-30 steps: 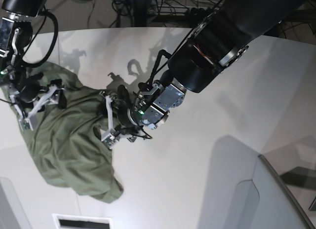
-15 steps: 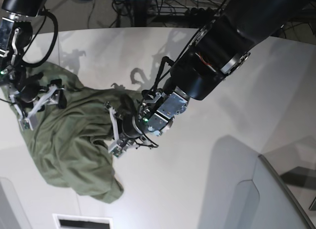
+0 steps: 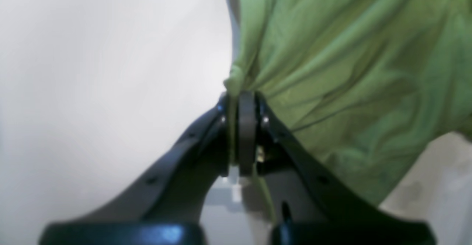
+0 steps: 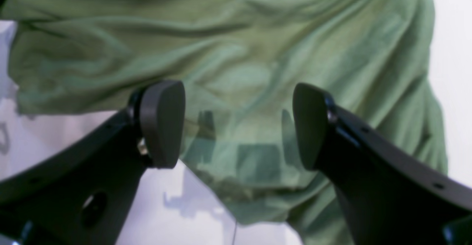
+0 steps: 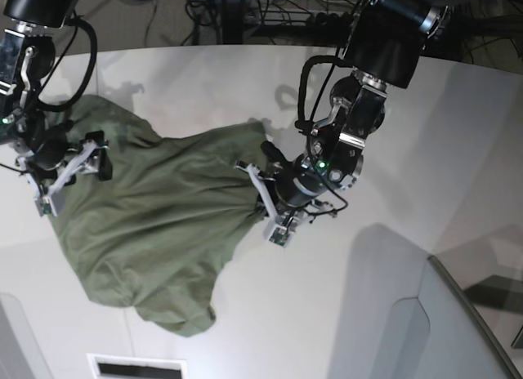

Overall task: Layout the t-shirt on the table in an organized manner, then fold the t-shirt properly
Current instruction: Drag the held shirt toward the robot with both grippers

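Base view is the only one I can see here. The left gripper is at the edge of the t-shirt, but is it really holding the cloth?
Observer: Yes. In the left wrist view the left gripper is shut, with a bunched edge of the t-shirt pinched between the pads.
Operator: And the right gripper, does it hold something?
Observer: No. In the right wrist view the right gripper stands open, and the cloth lies beyond the gap, not between the fingers.
Operator: Is the cloth flat under the right gripper?
Observer: No, it is wrinkled there, with the white table showing beside it.
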`<move>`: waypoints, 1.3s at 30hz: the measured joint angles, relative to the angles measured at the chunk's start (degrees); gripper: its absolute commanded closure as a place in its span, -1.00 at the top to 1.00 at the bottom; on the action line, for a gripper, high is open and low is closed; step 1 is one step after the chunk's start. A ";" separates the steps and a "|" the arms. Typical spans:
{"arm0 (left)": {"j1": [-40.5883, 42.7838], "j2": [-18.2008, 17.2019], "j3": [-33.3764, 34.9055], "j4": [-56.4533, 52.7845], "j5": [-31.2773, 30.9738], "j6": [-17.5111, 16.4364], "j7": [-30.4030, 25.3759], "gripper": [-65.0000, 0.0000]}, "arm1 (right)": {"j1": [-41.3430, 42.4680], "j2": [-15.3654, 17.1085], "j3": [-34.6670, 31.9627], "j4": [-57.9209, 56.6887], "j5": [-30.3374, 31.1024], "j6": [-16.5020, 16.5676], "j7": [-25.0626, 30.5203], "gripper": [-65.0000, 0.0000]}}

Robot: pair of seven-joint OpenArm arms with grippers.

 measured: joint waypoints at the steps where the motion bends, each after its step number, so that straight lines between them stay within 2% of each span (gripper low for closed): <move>1: 1.73 -0.11 -0.44 1.20 2.64 0.00 0.57 -1.00 | -0.04 0.39 -2.16 0.00 0.00 0.04 -0.33 0.33; 4: 7.28 0.46 -2.12 4.68 9.03 -0.66 3.39 -1.00 | -0.11 1.46 -8.26 0.00 0.68 0.70 -0.04 0.33; 6: 10.27 0.79 -4.42 7.34 11.06 -0.72 3.23 -1.00 | -0.15 1.57 -9.97 0.02 0.63 0.57 -0.07 0.33; 11: 12.28 0.59 -10.38 8.96 11.98 -0.46 3.13 -1.00 | -0.09 1.90 -10.23 0.00 0.46 0.52 -0.02 0.33; 16: 12.20 0.44 -11.91 9.07 12.13 -0.24 3.19 -1.00 | 0.02 1.90 -10.34 0.00 0.44 0.55 -0.04 0.33; 17: 12.22 0.46 -11.89 9.16 12.09 -0.28 3.19 -0.93 | 0.02 1.88 -10.34 0.00 0.46 0.55 -0.04 0.33; 21: 12.28 0.44 -11.89 9.92 12.22 -0.26 3.37 0.02 | 0.02 1.90 -10.34 0.00 0.46 0.55 -0.07 0.33; 23: 12.85 0.22 -11.89 12.76 12.26 -0.28 3.67 0.42 | -0.02 1.92 -10.34 0.00 0.44 0.55 -0.04 0.33; 25: 13.29 0.11 -11.91 17.44 12.26 -0.26 3.89 0.67 | -0.04 1.95 -10.34 0.02 0.42 0.57 -0.07 0.33; 27: 13.79 0.13 -11.96 23.43 12.13 -0.39 3.56 0.74 | -0.17 2.08 -10.40 0.04 0.37 0.55 -0.11 0.33; 30: 13.44 0.42 -11.69 29.33 12.26 -0.42 2.97 0.73 | -0.87 2.23 -10.45 0.44 0.37 0.55 -0.09 0.33; 32: 11.52 0.76 -10.73 28.28 12.24 -0.42 3.45 0.72 | -1.57 2.23 -10.45 1.22 0.33 0.57 -0.09 0.33; 33: 9.90 1.20 -9.18 26.16 12.37 -0.13 3.39 0.63 | -1.92 2.21 -10.19 1.66 0.44 0.55 -0.07 0.30; 34: 7.76 1.68 -6.93 22.67 13.05 0.37 3.10 0.40 | -2.25 2.08 -9.94 2.12 0.44 0.50 -0.04 0.20; 35: 5.81 2.10 -4.81 18.82 12.90 -0.17 3.10 0.08 | -2.51 1.95 -9.77 2.34 0.52 0.50 -0.04 0.03; 37: 2.12 2.93 -0.83 11.13 11.89 -0.94 2.69 -0.89 | -2.95 1.60 -8.15 2.32 0.79 0.50 0.09 -0.48; 38: 0.48 3.23 1.03 7.37 12.24 -0.81 2.58 -1.00 | -3.37 1.46 -7.17 2.32 0.94 0.28 0.24 -0.76; 39: -1.05 3.13 2.64 4.09 11.85 -1.01 2.80 -1.00 | -3.82 1.46 -6.40 2.32 0.66 0.02 0.33 -1.00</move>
